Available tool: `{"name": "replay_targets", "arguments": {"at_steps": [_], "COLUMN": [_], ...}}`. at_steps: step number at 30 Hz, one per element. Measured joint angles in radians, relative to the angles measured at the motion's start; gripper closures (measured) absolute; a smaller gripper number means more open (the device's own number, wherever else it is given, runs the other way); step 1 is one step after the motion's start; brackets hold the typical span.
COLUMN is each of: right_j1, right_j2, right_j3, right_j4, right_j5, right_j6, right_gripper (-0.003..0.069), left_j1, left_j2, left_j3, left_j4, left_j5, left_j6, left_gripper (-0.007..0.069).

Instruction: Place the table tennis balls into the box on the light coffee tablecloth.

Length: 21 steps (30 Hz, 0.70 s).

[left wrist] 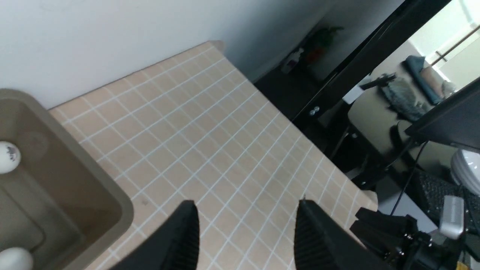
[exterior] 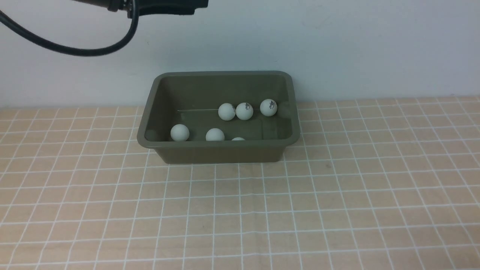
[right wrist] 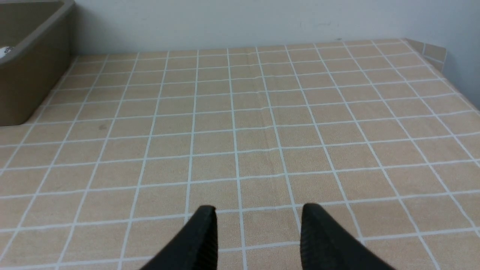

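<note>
Toward the far edge of the light coffee tablecloth (exterior: 337,210), close to the wall (exterior: 337,45), the box (exterior: 219,152) is sitting upright with all six table tennis balls (exterior: 226,111) lying inside it. Three of them are resting in a row along the middle of the box floor, two touching and the third (exterior: 268,107) just beside them nearer the right-hand wall of the box. The other three are lying against the near wall, the last (exterior: 238,139) barely peeking over the rim.

The left gripper (left wrist: 245,221) is hanging high up, pointing towards the cloth beyond the right-hand side of the box, its jaws parted with nothing between them. The right gripper (right wrist: 258,225) is hovering low over bare cloth well to the right of the box, its jaws likewise spread and holding nothing. In the front view only a dark arm part (exterior: 165,5) and a looping cable (exterior: 75,47) are showing at the top left.
</note>
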Motion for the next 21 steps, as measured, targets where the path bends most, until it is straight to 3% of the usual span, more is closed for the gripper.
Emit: {"name": "replay_targets", "arguments": {"at_steps": [8, 13, 16, 21], "right_j1": [0.000, 0.000, 0.000, 0.000], "right_j2": [0.000, 0.000, 0.000, 0.000], "right_j3": [0.000, 0.000, 0.000, 0.000], "right_j4": [-0.001, -0.001, -0.001, -0.001], "right_j5": [0.000, 0.000, 0.000, 0.000], "right_j6": [0.000, 0.000, 0.000, 0.000], "right_gripper": [0.0368, 0.0368, 0.0368, 0.0368], "left_j1": [0.000, 0.002, 0.020, 0.047], "left_j2": [0.000, -0.023, -0.123, -0.395], "left_j3": [0.000, 0.001, 0.042, 0.215], "left_j4": [-0.022, 0.016, 0.132, 0.315], "left_j5": [-0.002, -0.008, -0.074, -0.273], "left_j6": [0.036, 0.196, 0.243, 0.204], "left_gripper": [0.0337, 0.0337, 0.0337, 0.0337]}}
